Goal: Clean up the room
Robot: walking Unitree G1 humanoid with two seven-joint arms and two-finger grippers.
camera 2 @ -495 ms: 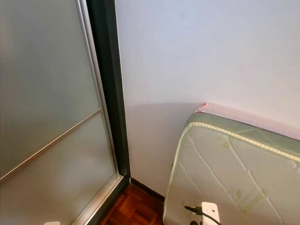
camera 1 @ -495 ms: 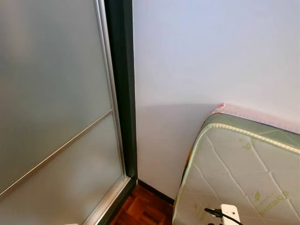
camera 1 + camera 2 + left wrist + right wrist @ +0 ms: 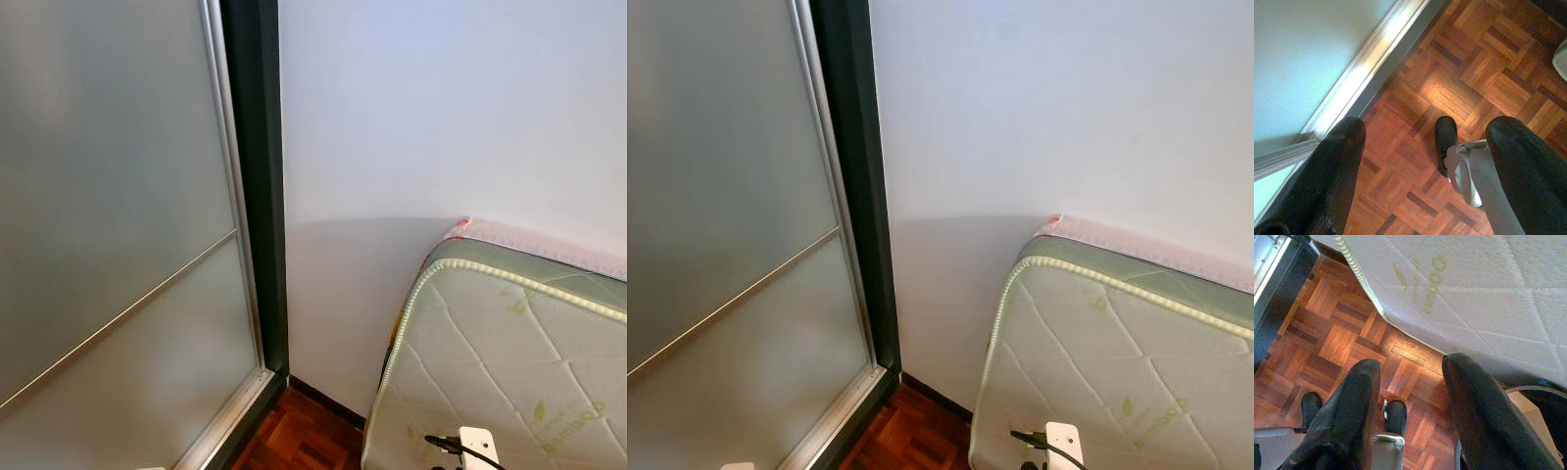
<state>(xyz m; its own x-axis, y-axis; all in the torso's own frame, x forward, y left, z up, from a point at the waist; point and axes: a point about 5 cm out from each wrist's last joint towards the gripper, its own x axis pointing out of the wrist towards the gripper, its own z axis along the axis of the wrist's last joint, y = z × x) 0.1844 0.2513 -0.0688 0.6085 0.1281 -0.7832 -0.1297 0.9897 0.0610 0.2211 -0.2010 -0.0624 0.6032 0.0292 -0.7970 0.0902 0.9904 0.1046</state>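
Note:
A quilted white mattress with green edging (image 3: 509, 362) leans against the white wall (image 3: 441, 108) at the right. A white piece of my right arm with a black cable (image 3: 477, 446) sits in front of its lower part. Both arms hang down over the parquet floor. My left gripper (image 3: 1425, 171) is open above the floor beside the sliding door's track (image 3: 1366, 63), with nothing between its fingers. Close to the mattress edge (image 3: 1474, 289), my right gripper (image 3: 1410, 406) is open and holds nothing.
A frosted glass sliding door (image 3: 108, 245) with a dark frame (image 3: 257, 186) fills the left side and meets the wall in a corner. A narrow strip of parquet (image 3: 304, 441) lies between door and mattress. My black feet (image 3: 1445, 139) stand on the floor below.

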